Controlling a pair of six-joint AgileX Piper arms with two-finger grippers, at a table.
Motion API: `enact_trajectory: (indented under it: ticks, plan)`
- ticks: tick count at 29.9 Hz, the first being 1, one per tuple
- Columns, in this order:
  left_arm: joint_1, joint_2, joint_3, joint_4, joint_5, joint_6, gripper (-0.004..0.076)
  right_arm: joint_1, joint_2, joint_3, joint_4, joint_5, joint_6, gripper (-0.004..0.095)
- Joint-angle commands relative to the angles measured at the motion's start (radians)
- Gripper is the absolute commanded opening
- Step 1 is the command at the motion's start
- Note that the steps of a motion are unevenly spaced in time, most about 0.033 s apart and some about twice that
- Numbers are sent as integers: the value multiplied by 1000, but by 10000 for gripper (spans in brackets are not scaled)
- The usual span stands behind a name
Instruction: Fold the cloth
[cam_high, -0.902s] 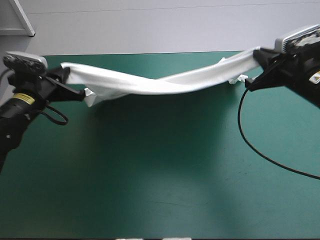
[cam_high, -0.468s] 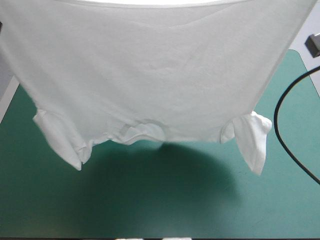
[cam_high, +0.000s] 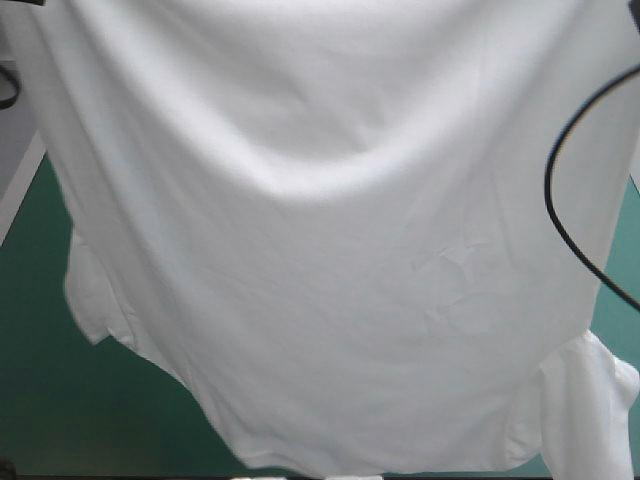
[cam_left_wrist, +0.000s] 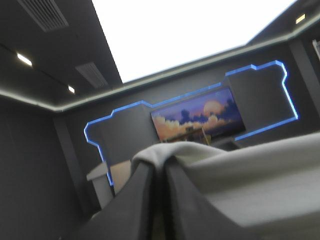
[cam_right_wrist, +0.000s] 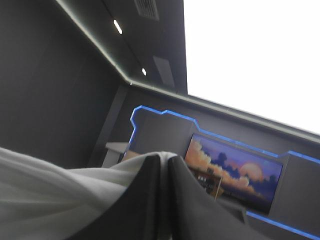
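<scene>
T-shirt (cam_high: 330, 250) lifted, spread wide — teal-green cover (cam_high: 70, 410) beneath

One T-shirt (cam_high: 330, 250) is being shown in the high view. Two short sleeves are being counted on it, a left sleeve (cam_high: 88, 300) and a right sleeve (cam_high: 590, 410). One table (cam_high: 60, 400) with a teal-green cover is being seen beneath the T-shirt. Two grippers are being shown, one in each wrist view: the left gripper (cam_left_wrist: 159, 167) and the right gripper (cam_right_wrist: 165, 157). Two black fingers (cam_left_wrist: 132, 205) are being counted on the left gripper, and two more black fingers (cam_right_wrist: 142, 200) are being counted on the right gripper, making four in all.
</scene>
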Motion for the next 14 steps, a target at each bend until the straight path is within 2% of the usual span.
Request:
enact_trajectory:
  ticks: [1, 5, 8, 14]
  plan:
    - [-4, 87, -14, 85, -69, 1, 19, -2, 114, -7, -13, -77, 25, -14]
    - [-4, 200, -14, 161, -184, 1, 20, -2, 258, -15, -13, -127, 45, -14]
    - [-4, 284, -54, 161, -265, 1, 20, -2, 382, -95, -10, -134, 45, -14]
    - [-4, 450, -384, 142, -185, -4, 20, -2, 569, -446, 19, -92, 72, -14]
